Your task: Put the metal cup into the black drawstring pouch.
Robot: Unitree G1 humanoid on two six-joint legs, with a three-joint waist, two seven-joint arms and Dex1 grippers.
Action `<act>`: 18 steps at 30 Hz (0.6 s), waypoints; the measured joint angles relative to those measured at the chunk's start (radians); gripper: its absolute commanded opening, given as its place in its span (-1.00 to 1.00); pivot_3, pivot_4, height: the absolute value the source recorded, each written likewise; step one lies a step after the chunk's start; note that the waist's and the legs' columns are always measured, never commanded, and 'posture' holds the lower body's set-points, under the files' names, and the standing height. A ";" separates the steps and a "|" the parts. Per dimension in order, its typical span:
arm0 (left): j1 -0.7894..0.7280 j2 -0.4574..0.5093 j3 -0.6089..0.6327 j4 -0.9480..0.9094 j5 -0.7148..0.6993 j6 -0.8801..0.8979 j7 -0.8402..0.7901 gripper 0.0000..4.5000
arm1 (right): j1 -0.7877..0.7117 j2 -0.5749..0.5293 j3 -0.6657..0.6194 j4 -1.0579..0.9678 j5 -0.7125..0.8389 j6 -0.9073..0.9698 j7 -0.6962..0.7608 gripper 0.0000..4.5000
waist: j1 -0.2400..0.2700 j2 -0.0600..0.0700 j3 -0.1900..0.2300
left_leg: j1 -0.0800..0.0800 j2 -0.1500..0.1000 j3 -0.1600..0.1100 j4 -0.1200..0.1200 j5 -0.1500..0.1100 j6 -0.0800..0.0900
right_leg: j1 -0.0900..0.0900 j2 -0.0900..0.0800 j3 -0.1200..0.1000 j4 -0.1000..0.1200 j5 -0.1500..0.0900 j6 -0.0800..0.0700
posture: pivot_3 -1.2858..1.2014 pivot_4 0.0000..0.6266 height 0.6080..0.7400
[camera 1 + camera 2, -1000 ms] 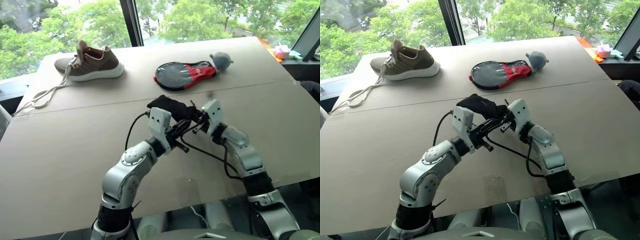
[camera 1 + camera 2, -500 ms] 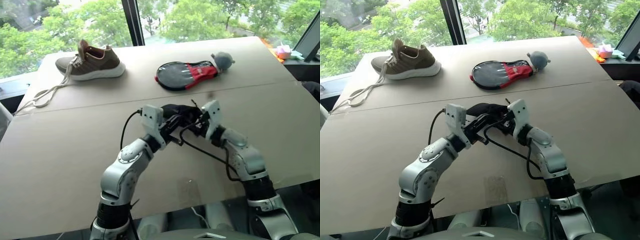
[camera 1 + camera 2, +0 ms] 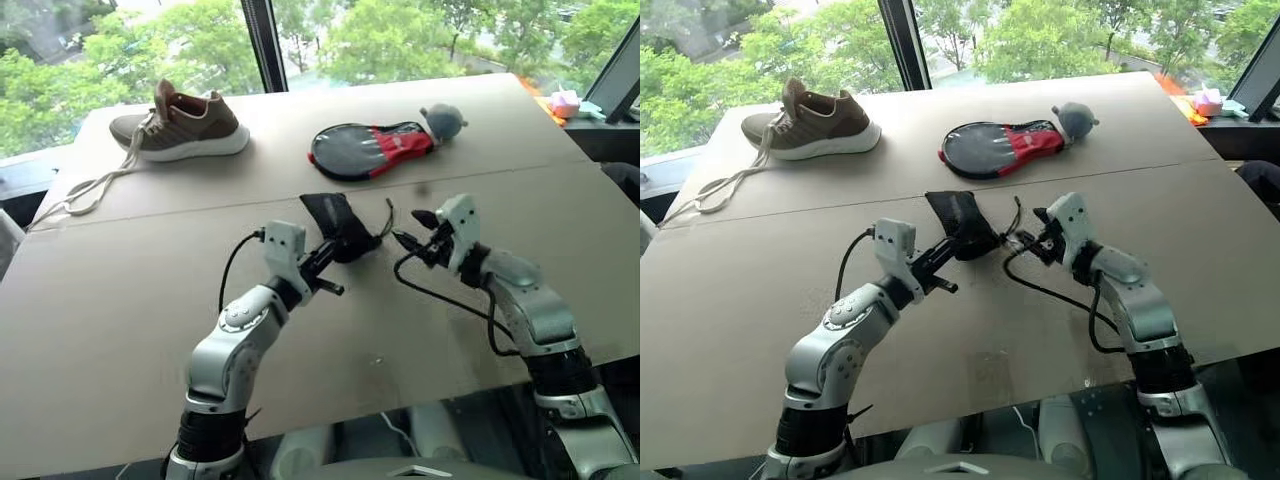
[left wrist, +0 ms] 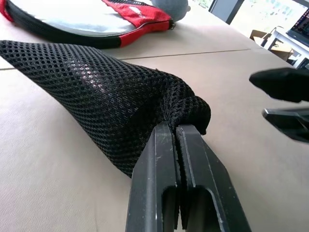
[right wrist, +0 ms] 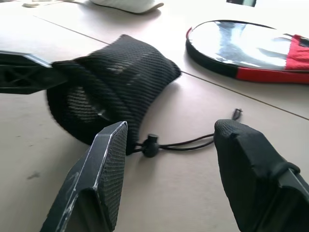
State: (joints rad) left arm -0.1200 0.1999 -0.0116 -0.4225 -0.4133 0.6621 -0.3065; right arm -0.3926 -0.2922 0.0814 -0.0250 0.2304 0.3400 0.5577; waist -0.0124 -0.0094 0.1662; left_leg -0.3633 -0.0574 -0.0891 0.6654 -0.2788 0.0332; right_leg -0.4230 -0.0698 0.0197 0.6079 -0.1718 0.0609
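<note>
Your left claw (image 3: 345, 252) is clamped fully shut on the gathered rim of the black drawstring pouch (image 3: 336, 224), which lies on the bench (image 3: 120, 290) at its middle, between the two arms. Your right claw (image 3: 408, 230) stands just beside the pouch mouth with its fingers (image 5: 96, 179) spread apart and nothing between them.

In the right wrist view a pale gleam shows inside the dark mouth. This may be the metal cup (image 5: 82, 104), but the mesh hides too much to confirm it. No cup stands elsewhere on the bench.

Judged step: the cup appears to be already lodged in the pouch, and the job is at the closing or release stage. The cord with its stopper (image 5: 150, 143) trails loose on the bench toward the right claw. If you mean to close the bag, the next move calls for the right claw to take that cord while the left keeps its pinch on the rim.

Orientation: the pouch lies on its side, long axis running from the pinched mouth, nearest you, away toward the paddle cover (image 3: 372, 150), slightly leftward.
</note>
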 measured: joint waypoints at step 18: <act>0.060 0.007 -0.056 -0.041 0.039 -0.039 0.007 -1.00 | -0.433 0.199 -0.052 0.889 -0.149 -0.282 -0.243 0.17 | -0.003 0.000 -0.001 | 0.000 -0.001 0.001 -0.003 0.001 -0.001 | -0.001 -0.001 0.002 0.000 0.000 -0.001 | 0.03 -0.52 1.00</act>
State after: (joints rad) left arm -0.0604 0.2069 -0.0674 -0.4634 -0.3744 0.6227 -0.2999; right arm -0.8261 -0.0936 0.0292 0.8642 0.0818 0.0580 0.3145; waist -0.0158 -0.0094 0.1656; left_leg -0.3629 -0.0585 -0.0883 0.6626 -0.2783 0.0323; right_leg -0.4244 -0.0704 0.0218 0.6077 -0.1715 0.0603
